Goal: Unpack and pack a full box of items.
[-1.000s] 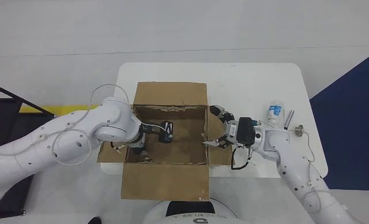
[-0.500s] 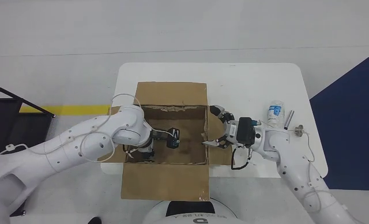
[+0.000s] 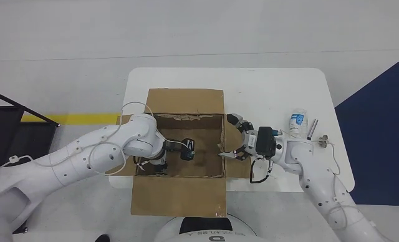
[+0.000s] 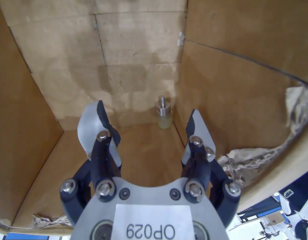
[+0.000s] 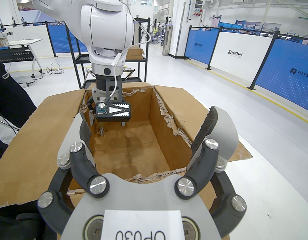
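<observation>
1. While the open cardboard box [image 3: 185, 100] sits at the counter [image 3: 274, 86]'s left edge, the left hand [image 3: 187, 150] hangs inside it, the right hand [image 3: 229, 137] at its right wall.
2. Left wrist view: the left hand [image 4: 146, 116] gapes wide, empty, near a small metal stud [image 4: 163, 112] upright in a box corner.
3. Right wrist view: the right hand [image 5: 147, 118], also open, empty.

White arms [image 3: 93, 158] carry thin cables [image 5: 115, 78]; left tool [image 4: 147, 108] silver with black, perhaps rubber, pads [image 4: 106, 121].

Brown box [image 3: 177, 195], white table [image 3: 274, 86]
</observation>
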